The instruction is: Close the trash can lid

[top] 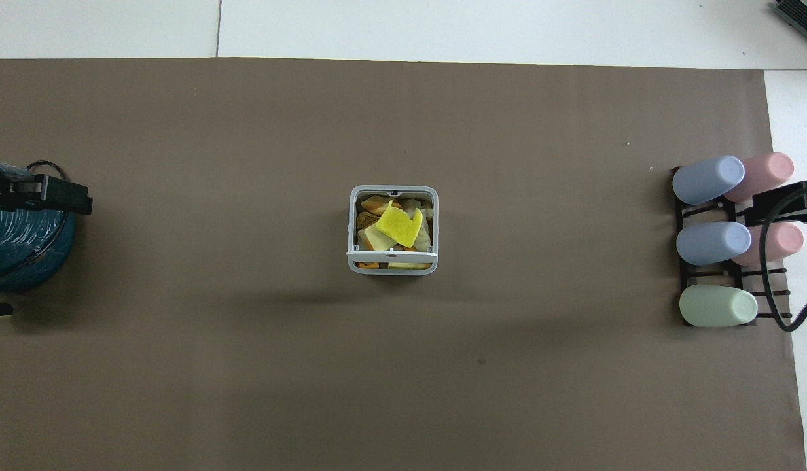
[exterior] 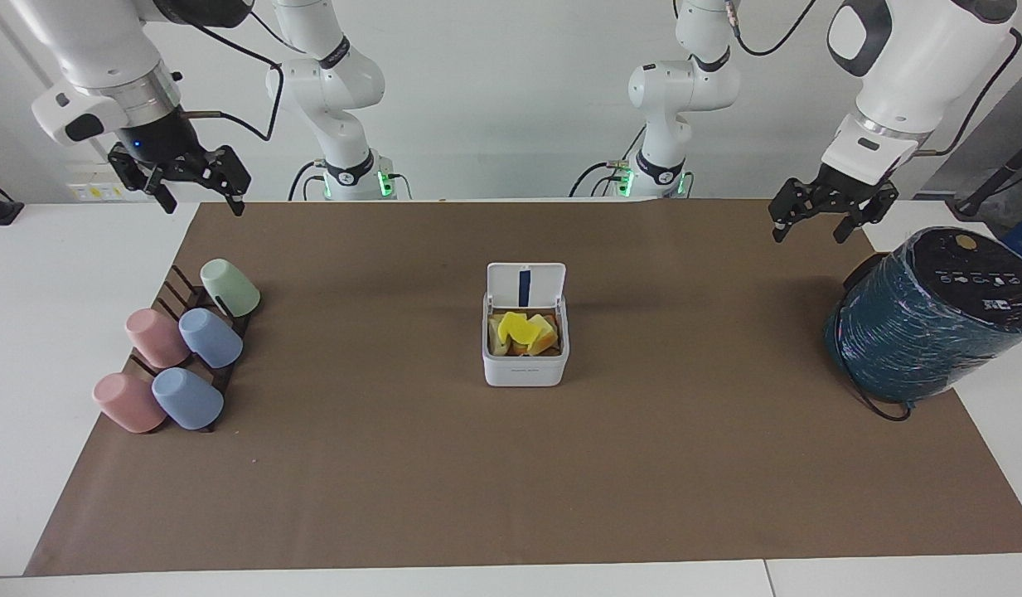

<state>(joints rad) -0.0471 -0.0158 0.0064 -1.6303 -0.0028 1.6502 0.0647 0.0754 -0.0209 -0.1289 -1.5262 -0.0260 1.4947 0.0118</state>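
The lid [exterior: 525, 286] stands upright on the bin [exterior: 525, 365] at mid-desk, about midway between my 2 spread, empty end effectors, left [exterior: 817, 224] and right [exterior: 197, 195]; hinge probably faces me.

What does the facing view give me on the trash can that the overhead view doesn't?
Facing only: the lid standing upright, blue strip showing, and both raised grippers whole, left gripper and right gripper, fingers apart. Overhead only: the trash can grey rim all round, with the lid as a thin white edge. Both: yellow scraps inside, nothing touching the can.
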